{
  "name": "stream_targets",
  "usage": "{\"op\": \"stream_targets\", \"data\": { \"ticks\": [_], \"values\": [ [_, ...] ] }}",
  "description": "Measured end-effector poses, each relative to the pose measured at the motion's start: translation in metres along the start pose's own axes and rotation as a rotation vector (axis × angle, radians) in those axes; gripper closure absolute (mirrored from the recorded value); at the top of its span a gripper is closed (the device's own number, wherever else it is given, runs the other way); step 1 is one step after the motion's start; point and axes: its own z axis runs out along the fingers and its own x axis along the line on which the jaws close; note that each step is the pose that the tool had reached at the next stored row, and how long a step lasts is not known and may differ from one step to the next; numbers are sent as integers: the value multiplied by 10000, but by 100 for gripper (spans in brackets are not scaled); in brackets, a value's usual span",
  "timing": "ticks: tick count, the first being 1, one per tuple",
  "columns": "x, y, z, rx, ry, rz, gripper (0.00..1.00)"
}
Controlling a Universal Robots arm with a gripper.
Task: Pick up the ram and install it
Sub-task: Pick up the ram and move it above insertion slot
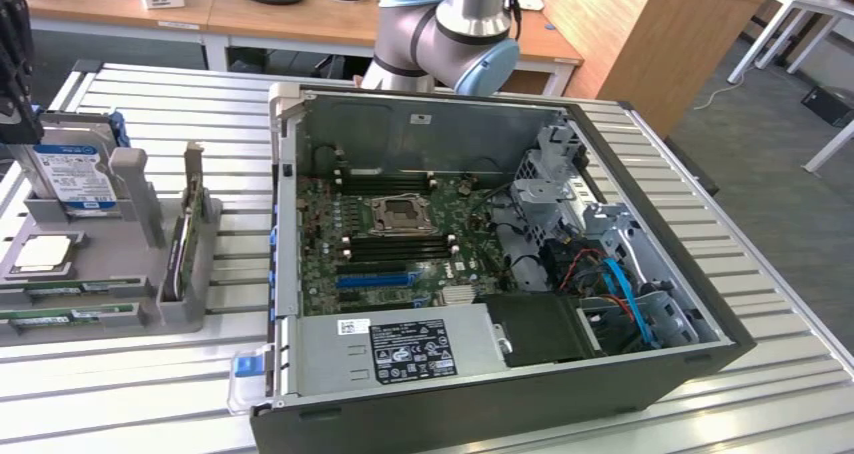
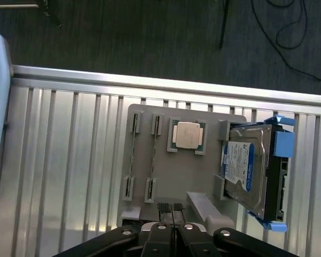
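The robot's black gripper has its two ridged fingertips pressed together, clenched with nothing between them. In the wrist view they hang over the edge of a flat grey plastic holder tray, near a raised grey post on that tray.

Two long, thin green ram sticks sit on edge in parallel slots of the tray, side by side and clipped at both ends. They are apart from the gripper, and neither is touched. Just beside them, in a square recess, lies a silver-topped processor chip. Past the chip, a metal hard drive with a blue and white label stands tilted in a bracket with blue plastic rails.

In the exterior view the tray is at the left, with the ram sticks along its near edge. The tray rests on a slatted aluminium table. To the exterior view's right of it, a black tower computer case lies on its side with the panel off. Inside are a green motherboard, a row of long black memory slots and a silver power supply with a dark label. The silver arm with pale blue joint caps rises behind the case.
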Motion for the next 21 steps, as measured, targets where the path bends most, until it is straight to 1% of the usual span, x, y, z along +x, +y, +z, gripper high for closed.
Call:
{"op": "stream_targets", "data": {
  "ticks": [6, 11, 13, 21],
  "values": [
    [0, 0, 0, 1, -1, 48, 89],
    [-1, 0, 5, 11, -20, 525, 89],
    [0, 0, 5, 12, -23, 627, 89],
    [0, 0, 11, 14, -25, 633, 89]
  ]
}}
